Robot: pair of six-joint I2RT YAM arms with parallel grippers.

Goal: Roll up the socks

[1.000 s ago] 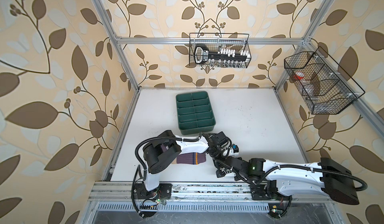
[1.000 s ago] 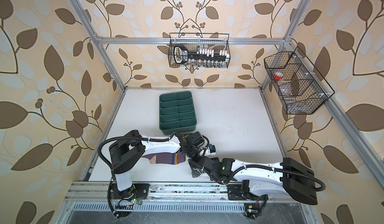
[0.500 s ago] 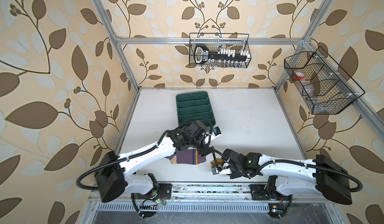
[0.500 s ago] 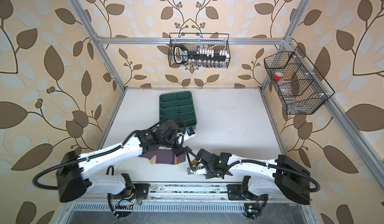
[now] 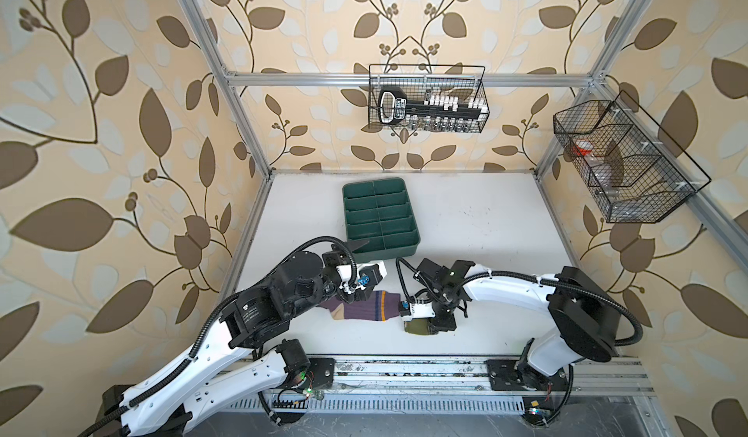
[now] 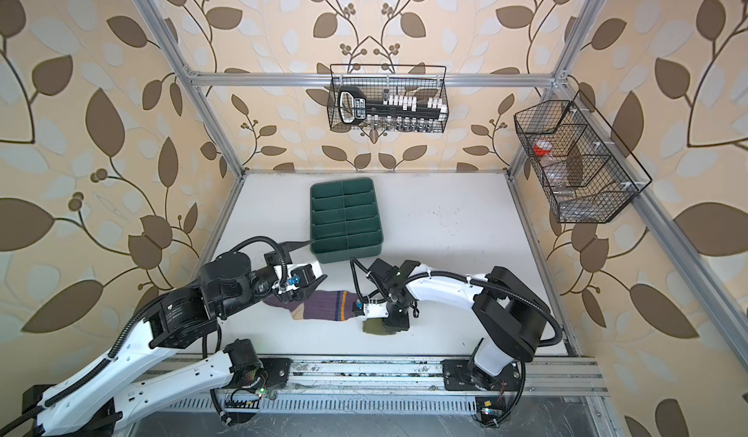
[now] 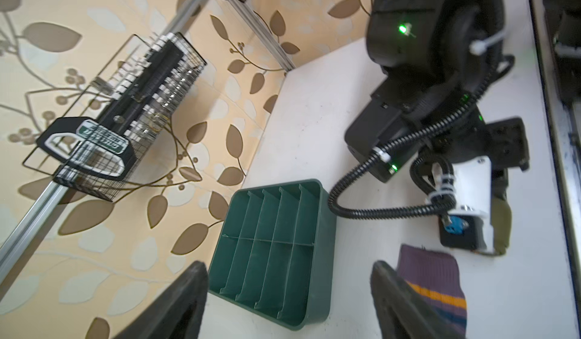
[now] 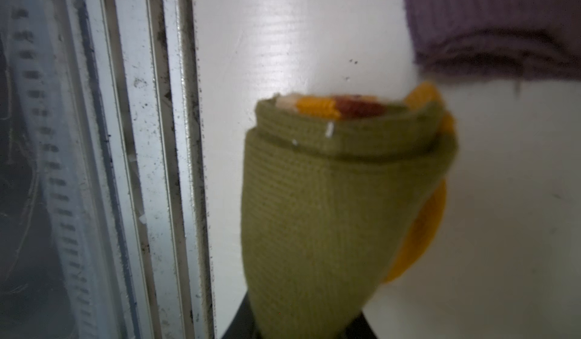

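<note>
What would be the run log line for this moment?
left gripper: open, empty, high above table | right gripper: shut on rolled olive sock | purple sock: flat, unrolled | green tray: empty

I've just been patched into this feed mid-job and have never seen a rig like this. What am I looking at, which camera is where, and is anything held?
Two robot arms stand on a rail at the near edge of a white table. The two wide pictures come from one overhead camera pair, so both show nearly the same scene. The other two come from a camera on each arm's wrist.

On the table are a dark green divided tray, whose compartments look empty, and a purple sock lying flat.

The left end effector is open high above the table and holds nothing. The right end effector is shut on the olive sock, which is rolled up; its wrist view shows the roll close up.

Two wire baskets hang on the walls.
</note>
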